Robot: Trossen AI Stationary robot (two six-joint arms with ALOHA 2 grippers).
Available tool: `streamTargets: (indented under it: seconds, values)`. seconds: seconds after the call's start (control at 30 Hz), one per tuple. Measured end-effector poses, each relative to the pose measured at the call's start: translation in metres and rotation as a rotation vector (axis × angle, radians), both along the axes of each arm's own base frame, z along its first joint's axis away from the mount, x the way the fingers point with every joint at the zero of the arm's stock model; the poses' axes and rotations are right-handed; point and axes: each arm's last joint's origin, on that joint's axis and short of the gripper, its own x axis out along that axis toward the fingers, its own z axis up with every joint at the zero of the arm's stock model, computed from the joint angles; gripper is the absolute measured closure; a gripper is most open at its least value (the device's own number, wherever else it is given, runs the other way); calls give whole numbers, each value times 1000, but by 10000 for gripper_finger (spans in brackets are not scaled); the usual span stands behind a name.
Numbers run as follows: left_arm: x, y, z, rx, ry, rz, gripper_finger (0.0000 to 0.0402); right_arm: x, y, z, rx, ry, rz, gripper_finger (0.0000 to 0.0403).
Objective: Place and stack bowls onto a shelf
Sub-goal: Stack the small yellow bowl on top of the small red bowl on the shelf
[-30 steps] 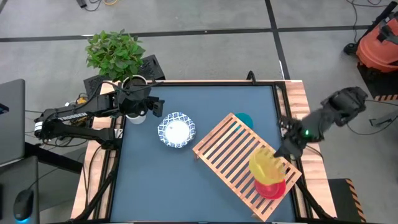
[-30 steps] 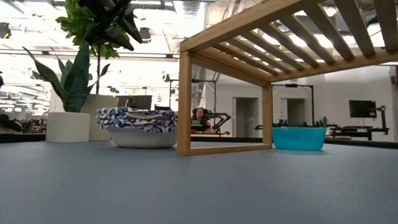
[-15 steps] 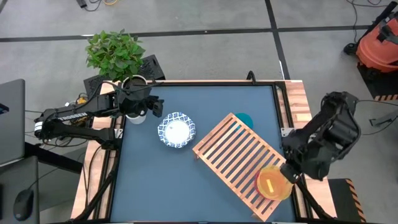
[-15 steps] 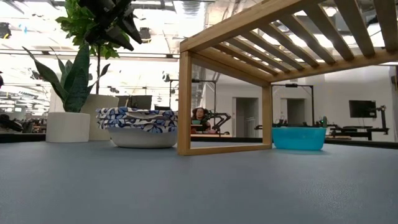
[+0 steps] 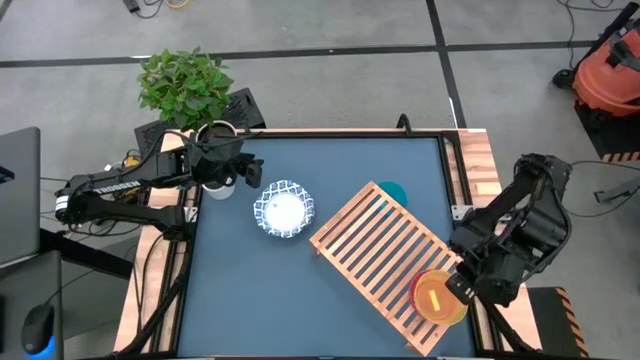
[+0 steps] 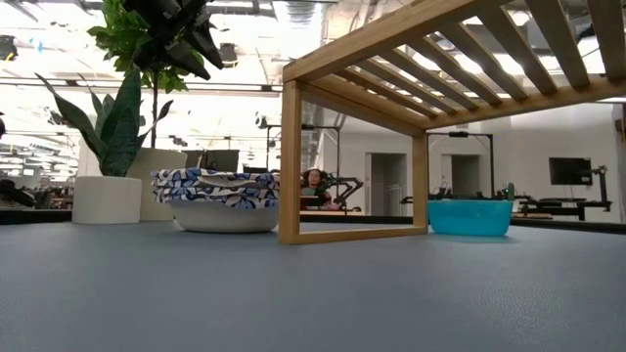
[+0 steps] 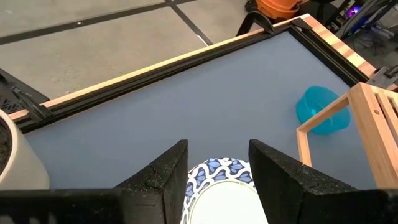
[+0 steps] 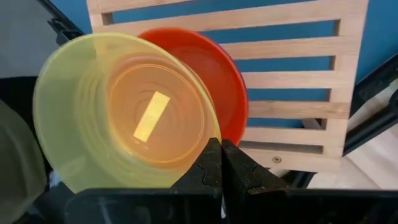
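Lowered since the earlier frame, the right hand (image 8: pixel 221 163) pinches the yellow bowl (image 5: pixel 438 294) rim over the orange-red bowl (image 8: pixel 211 78) at the shelf (image 5: pixel 375 250) end nearest the surface's right edge. Left hand (image 7: pixel 217 177), fingers spread, hovers above the white bowl (image 5: pixel 283 209).

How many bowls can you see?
4: a yellow bowl pinched by the right gripper, over a red bowl on the shelf; a patterned bowl; a teal bowl. Others may hide.

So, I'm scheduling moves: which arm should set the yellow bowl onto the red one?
The right. Its gripper is shut on the yellow bowl rim, directly over the red bowl on the shelf. The left gripper hangs open over the patterned bowl, across the table.
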Motion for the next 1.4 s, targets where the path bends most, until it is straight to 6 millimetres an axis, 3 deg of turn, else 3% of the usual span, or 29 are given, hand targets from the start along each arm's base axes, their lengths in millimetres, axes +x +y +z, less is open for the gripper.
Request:
streamTargets:
  seconds: [0.37,0.63,1.03,1.4]
  values:
    - [0,0,0,-1,-4,1,248,0,-1,0,1,1,-10,381]
    - [0,0,0,-1,-4,1,248,0,-1,0,2,1,-9,344]
    - [0,0,0,0,-4,2,248,1,-2,1,5,0,-25,340]
    - [0,0,0,-2,-4,-7,248,-11,-31,42,97,-231,-87,340]
